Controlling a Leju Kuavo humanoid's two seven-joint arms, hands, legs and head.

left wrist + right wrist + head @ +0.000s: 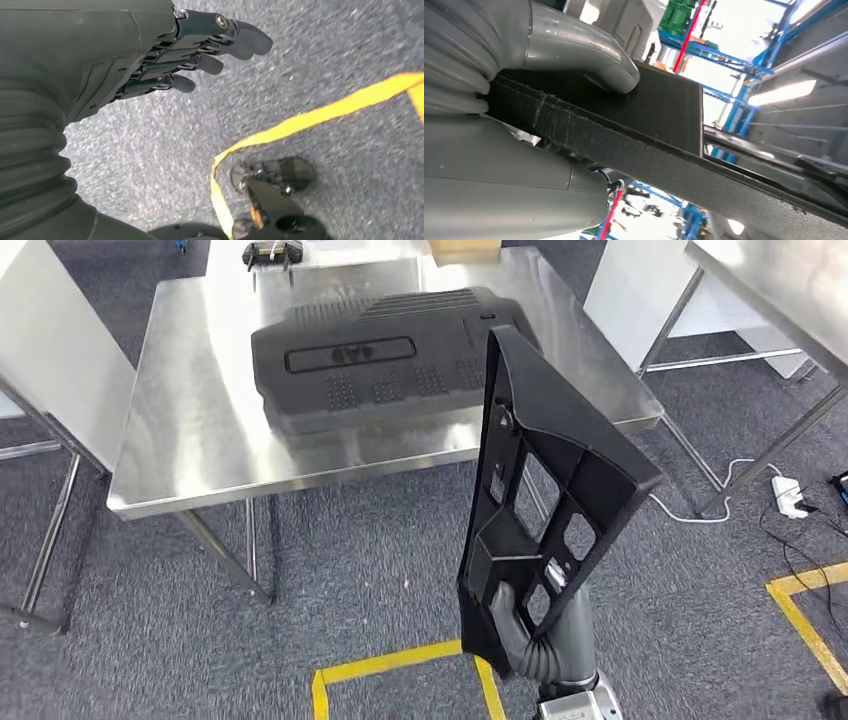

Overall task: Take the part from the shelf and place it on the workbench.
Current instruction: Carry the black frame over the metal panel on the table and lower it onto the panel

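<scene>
A humanoid robot is standing on grey carpet in front of a steel worktop, carrying a black plastic part toward it. From the head view, the right robot hand is gripping the part at its lower end, at about five o'clock in the picture, with fingers wrapped into the part's ribbed, windowed back. The part is standing nearly upright and leaning a little, its top reaching up in front of the worktop's near right corner. It is in the air, not touching the worktop. The right wrist view is showing the grey thumb pressing on one face of the part's edge, the robot hand clamped around it.

A large black moulded cover is already lying on the worktop toward twelve o'clock, filling much of the middle. The left robot hand is hanging over the carpet, holding nothing, fingers extended and loosely apart, near yellow floor tape.

The step in hand looks like the carry to the worktop. The next move probably calls for reaching forward, tipping the part flat, and setting it on bare steel near the front edge, away from the cover.
</scene>
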